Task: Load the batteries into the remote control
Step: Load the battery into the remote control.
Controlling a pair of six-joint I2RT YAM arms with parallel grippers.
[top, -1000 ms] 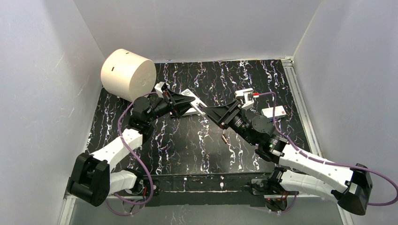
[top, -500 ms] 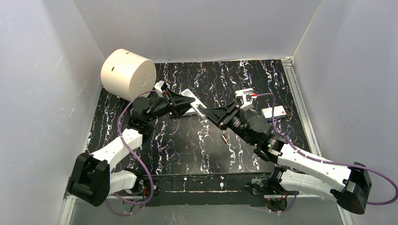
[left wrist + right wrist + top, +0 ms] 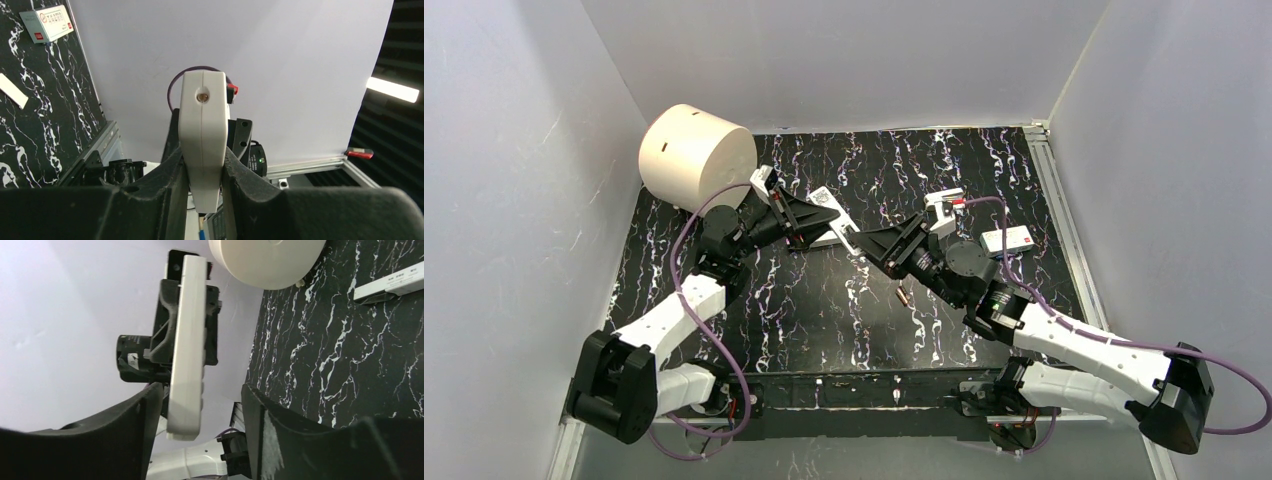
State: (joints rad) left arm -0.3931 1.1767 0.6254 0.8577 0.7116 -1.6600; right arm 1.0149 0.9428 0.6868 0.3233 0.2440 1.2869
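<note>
My left gripper is shut on the remote control, a slim white bar held above the table and pointing at the right arm. In the left wrist view both pads press the remote control at the left gripper. My right gripper is open, its jaws either side of the remote's free end. In the right wrist view the remote control lies close to the left finger of the right gripper, with a clear gap to the other. One small coppery battery lies on the table under the right arm.
A big cream cylinder stands at the back left. A white box with a red mark lies at the right, beside the right arm. A plain white strip rests on the black marbled table. White walls close in three sides.
My right gripper has slid left, bringing its jaws around the remote's end. The left arm has shifted slightly up and left, still holding the remote.
</note>
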